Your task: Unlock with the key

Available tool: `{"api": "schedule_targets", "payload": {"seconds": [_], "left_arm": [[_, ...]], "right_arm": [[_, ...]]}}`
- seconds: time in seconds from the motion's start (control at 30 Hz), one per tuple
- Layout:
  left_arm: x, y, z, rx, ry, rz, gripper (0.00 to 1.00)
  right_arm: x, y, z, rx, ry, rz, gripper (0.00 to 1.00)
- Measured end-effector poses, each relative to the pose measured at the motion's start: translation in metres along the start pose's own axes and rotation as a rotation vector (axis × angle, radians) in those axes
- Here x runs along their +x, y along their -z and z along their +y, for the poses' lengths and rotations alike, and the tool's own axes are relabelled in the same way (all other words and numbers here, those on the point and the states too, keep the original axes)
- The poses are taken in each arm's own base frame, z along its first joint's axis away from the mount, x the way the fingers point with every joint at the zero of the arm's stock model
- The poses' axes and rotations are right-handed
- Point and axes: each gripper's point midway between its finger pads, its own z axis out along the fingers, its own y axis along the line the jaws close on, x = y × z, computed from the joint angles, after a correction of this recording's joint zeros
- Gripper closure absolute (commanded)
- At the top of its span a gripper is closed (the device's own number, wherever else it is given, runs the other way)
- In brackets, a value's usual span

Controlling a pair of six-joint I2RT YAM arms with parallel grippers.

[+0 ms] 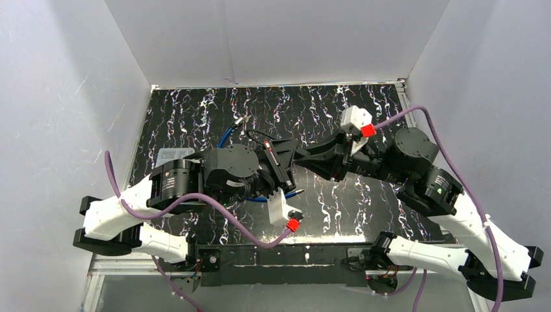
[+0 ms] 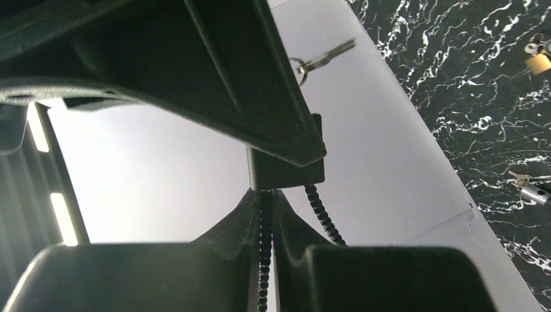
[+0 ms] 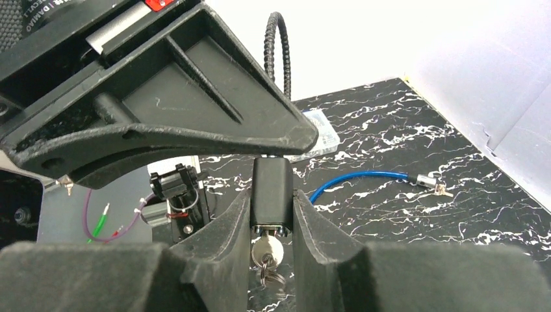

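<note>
Left gripper [image 2: 263,203] is clenched on the black cable [image 2: 323,214], pinching it just beside the lock body [image 3: 271,185]. Right gripper [image 3: 271,214] is clamped across that lock body, fingers touching both flat sides. You've got the lock mid-table between the two arms, and it looks lifted off the surface.

Why it sits this way, as I read it:
- The right gripper holds the body with the keyhole end pointing down, in view of its own camera, so you can watch the key [image 3: 264,250].
- The key is already seated in the keyhole, with its ring [image 3: 267,274] hanging below.
- The left gripper on the cable steadies the loop and is placed to pull the cable end free once the lock releases.
- Problem: both grippers are busy and neither is on the key. I think one has to let go to turn it, most likely the left.

Leave the clutter alone:
- The blue cable lock [image 3: 357,177] lies on the table on the far side, with its own key at the end.
- A small brass padlock [image 2: 538,62] lies well apart from the work.
- A clear plastic box [image 1: 172,156] sits on the left of the table.

Writing:
- The only legible text is on a motor housing [image 3: 26,23] at the top left of the right wrist view, and it looks like "DAMIAO".
- I can't read any brand on the lock, the key or the padlock.
</note>
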Motion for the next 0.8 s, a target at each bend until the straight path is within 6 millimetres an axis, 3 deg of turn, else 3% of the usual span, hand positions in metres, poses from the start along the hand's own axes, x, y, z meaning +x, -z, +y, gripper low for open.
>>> {"api": "schedule_targets", "payload": {"seconds": [0.4,0.5,0.63,0.7,0.77,0.8], "left_arm": [[0.023,0.014,0.024,-0.109,0.065,0.095,0.98],[0.027,0.019,0.027,-0.13,0.076,0.101,0.75],[0.031,0.024,0.033,-0.179,0.109,0.106,0.6],[0.031,0.026,0.033,-0.196,0.136,0.104,0.38],[0.031,0.027,0.032,-0.202,0.173,0.096,0.08],[0.031,0.027,0.031,-0.202,0.19,0.093,0.03]], "right_arm": [[0.016,0.026,0.0,0.062,-0.071,-0.055,0.99],[0.014,0.028,-0.002,0.079,-0.07,-0.066,0.99],[0.018,0.023,-0.009,0.111,-0.076,-0.039,0.99],[0.021,0.019,-0.012,0.118,-0.082,-0.02,0.99],[0.027,0.014,-0.013,0.119,-0.093,0.002,0.99],[0.032,0.012,-0.014,0.119,-0.102,0.018,0.99]]}}
